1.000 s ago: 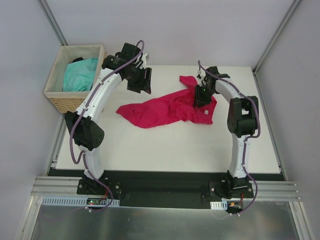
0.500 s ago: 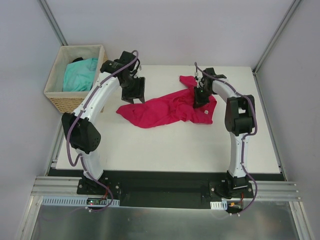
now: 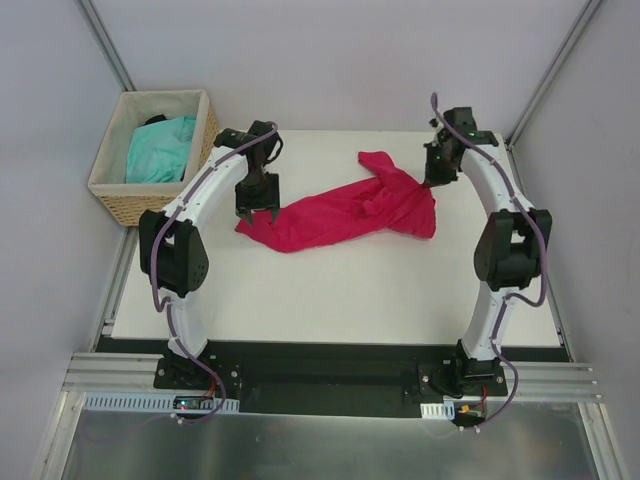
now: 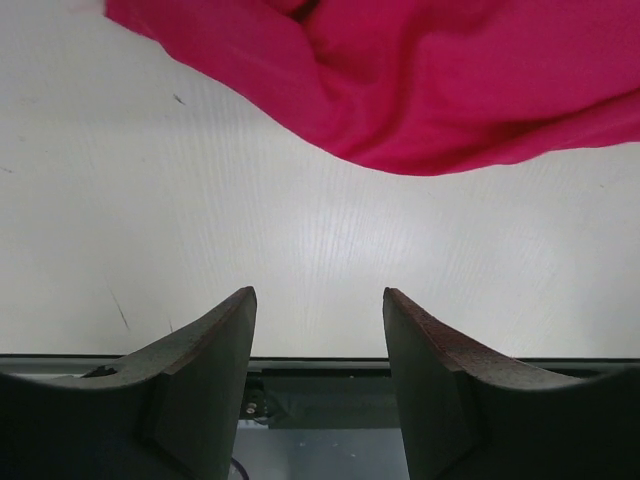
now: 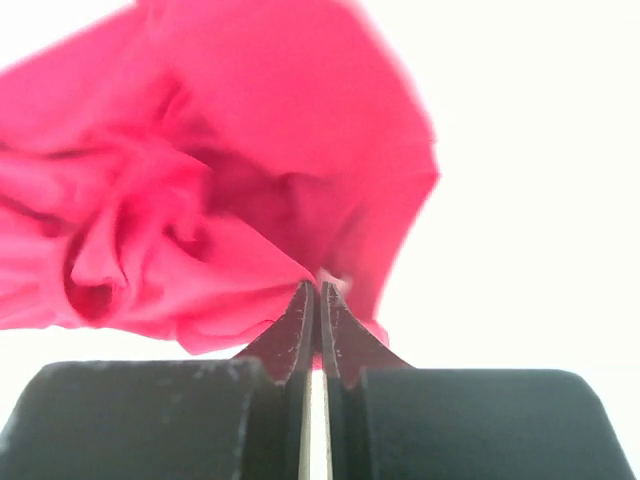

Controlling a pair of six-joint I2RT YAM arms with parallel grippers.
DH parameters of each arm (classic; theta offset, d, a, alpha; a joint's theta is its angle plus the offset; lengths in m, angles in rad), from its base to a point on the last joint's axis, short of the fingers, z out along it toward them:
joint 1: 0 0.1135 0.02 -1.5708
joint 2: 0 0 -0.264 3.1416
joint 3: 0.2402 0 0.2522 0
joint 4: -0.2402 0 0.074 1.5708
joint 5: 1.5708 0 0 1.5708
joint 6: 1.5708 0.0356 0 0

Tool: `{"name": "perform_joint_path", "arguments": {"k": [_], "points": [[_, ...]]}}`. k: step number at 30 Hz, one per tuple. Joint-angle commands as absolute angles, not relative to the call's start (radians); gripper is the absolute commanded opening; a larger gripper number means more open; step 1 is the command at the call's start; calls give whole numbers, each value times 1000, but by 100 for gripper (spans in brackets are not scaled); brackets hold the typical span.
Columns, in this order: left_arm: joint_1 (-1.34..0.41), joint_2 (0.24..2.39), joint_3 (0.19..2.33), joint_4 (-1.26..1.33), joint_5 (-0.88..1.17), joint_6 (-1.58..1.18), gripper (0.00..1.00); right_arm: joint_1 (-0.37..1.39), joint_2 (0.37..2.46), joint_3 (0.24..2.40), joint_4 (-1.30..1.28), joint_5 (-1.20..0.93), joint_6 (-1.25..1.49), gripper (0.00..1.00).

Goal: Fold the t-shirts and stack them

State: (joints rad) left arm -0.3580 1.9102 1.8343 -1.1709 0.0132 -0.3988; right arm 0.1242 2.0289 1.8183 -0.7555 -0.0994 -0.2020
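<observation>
- Now, top view: your right jaws have swung toward the far right corner, dragging the crimson t-shirt (image 3: pixel 340 212) out lengthwise. Your left arm has dropped to its left end, and the turquoise t-shirt (image 3: pixel 160 148) lies in the basket (image 3: pixel 112 205).
- Left wrist: jaws apart over bare worktop (image 4: pixel 300 230), fabric just ahead — nothing gripped.
- Right wrist: jaws have closed on a pinch of crimson cloth — so spreading looks under way.

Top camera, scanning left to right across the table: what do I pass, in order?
wicker basket holding the turquoise t-shirt → left gripper, open at the shirt's left end → crimson t-shirt → right gripper, pinching that shirt's right edge
</observation>
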Motion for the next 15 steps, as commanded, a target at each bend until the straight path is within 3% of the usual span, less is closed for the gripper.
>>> {"name": "perform_joint_path", "arguments": {"k": [1,7,15], "points": [[-351,1954,1848,-1244,-63,-440,53,77,1919,1881,-768,-6,-219,1],[-336,2002,1801,-1252,-135,-474,53,63,1887,1852,-784,55,-224,1],[-328,2071,1769,-1233,-2,-422,52,57,1879,1829,-790,-24,-213,1]]}}
